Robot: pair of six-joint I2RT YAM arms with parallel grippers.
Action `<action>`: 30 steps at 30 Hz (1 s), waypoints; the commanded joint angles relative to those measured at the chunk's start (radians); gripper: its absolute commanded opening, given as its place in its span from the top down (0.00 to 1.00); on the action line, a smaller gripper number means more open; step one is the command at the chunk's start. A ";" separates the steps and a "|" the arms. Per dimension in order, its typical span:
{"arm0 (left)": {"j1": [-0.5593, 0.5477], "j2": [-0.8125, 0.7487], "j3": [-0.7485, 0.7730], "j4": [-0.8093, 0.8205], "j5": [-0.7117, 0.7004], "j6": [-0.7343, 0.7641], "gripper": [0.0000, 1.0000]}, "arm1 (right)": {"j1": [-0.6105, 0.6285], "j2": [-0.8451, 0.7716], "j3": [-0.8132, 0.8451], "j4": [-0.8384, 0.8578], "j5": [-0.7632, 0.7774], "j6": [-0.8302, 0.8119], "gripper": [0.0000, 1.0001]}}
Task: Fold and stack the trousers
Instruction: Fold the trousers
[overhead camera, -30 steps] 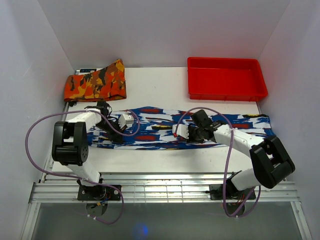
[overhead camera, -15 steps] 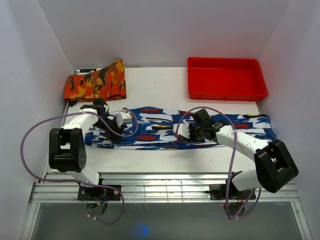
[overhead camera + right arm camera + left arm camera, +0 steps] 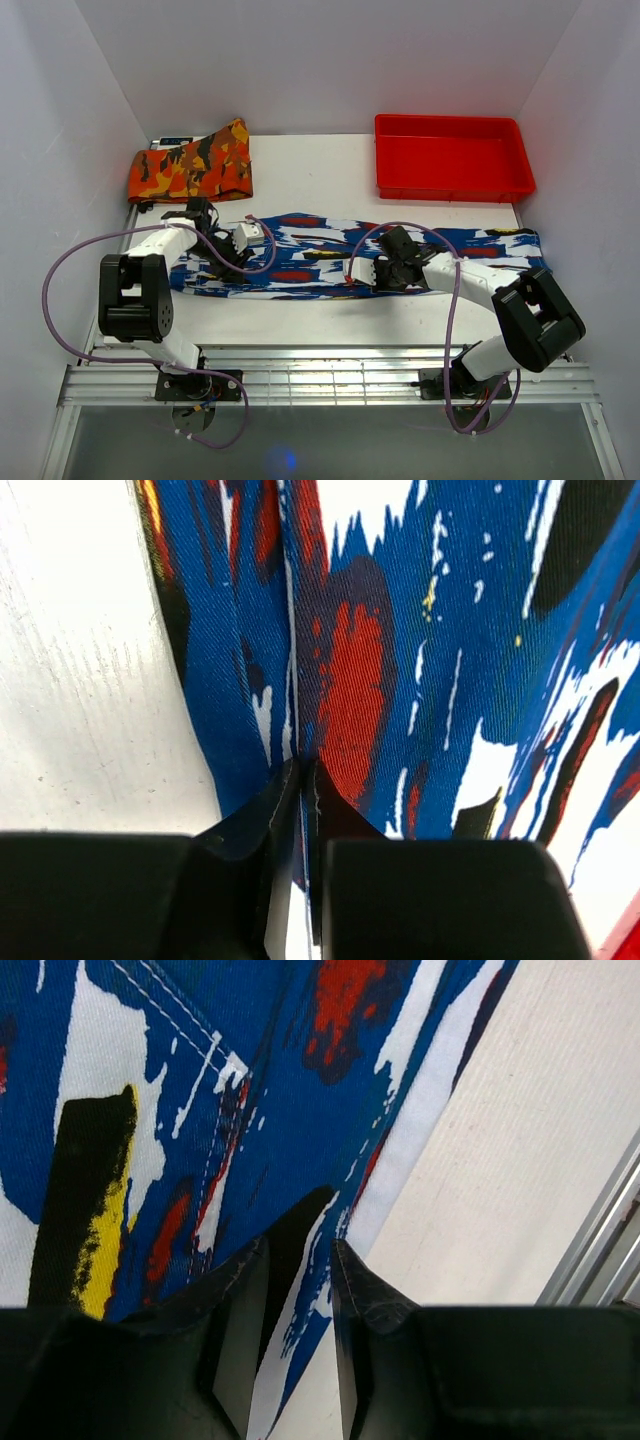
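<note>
Blue-and-white printed cloth with red patches, one pair of the trousers (image 3: pixel 320 262), lies stretched flat in a long band across the middle of the white table (image 3: pixel 310 185), running left to right in front of the two arms. One folded orange camouflage garment (image 3: pixel 190 170) sits at the far left corner, well apart from the one red tray (image 3: pixel 452 188) at the far right. Two grippers are down on the band. The left gripper (image 3: pixel 297 1295) is at its left end by the near edge, its two fingers (image 3: pixel 240 1330) standing apart over the cloth. The right gripper (image 3: pixel 300 800) is about mid-length, its fingers drawn nearly together on a raised pleat of the trousers. Seen from above, both sets of fingertips are hidden under the wrists and their cameras, and two purple cables (image 3: pixel 60 270) loop over part of the print. Each wrist view cuts the trousers off on every side but one — which leg or seam it shows I cannot tell.
</note>
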 commanded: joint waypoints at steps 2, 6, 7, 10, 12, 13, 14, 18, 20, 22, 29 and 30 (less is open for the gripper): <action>0.001 0.000 -0.021 0.041 -0.011 0.014 0.61 | 0.007 0.000 -0.005 0.025 0.006 -0.001 0.92; 0.000 -0.003 -0.038 0.030 -0.023 0.064 0.65 | 0.007 -0.007 0.035 -0.018 0.006 0.005 0.92; -0.002 -0.006 -0.041 0.030 -0.026 0.078 0.64 | 0.008 -0.010 0.047 -0.024 0.006 0.006 0.92; -0.005 -0.010 -0.056 0.025 -0.034 0.109 0.62 | 0.007 -0.017 0.050 -0.035 0.009 0.002 0.92; -0.011 -0.015 -0.065 0.021 -0.040 0.126 0.60 | 0.007 -0.020 0.045 -0.034 0.009 -0.001 0.92; -0.013 -0.017 -0.076 0.021 -0.038 0.133 0.59 | 0.007 -0.020 0.050 -0.043 0.006 0.000 0.92; -0.014 -0.026 -0.081 0.015 -0.035 0.147 0.56 | 0.007 -0.020 0.055 -0.048 0.001 0.003 0.92; -0.017 -0.041 -0.107 0.039 -0.047 0.156 0.53 | 0.007 -0.030 0.076 -0.074 -0.022 0.014 0.92; -0.017 -0.037 -0.113 0.047 -0.063 0.161 0.54 | 0.007 -0.035 0.085 -0.087 -0.025 0.016 0.92; -0.017 -0.024 -0.113 0.051 -0.071 0.158 0.69 | 0.007 -0.038 0.091 -0.095 -0.028 0.017 0.92; -0.016 -0.017 -0.105 0.044 -0.075 0.166 1.00 | 0.007 -0.041 0.098 -0.133 -0.019 0.011 0.92; -0.017 -0.017 -0.107 0.042 -0.075 0.169 1.00 | 0.007 -0.035 0.096 -0.130 -0.007 0.011 0.91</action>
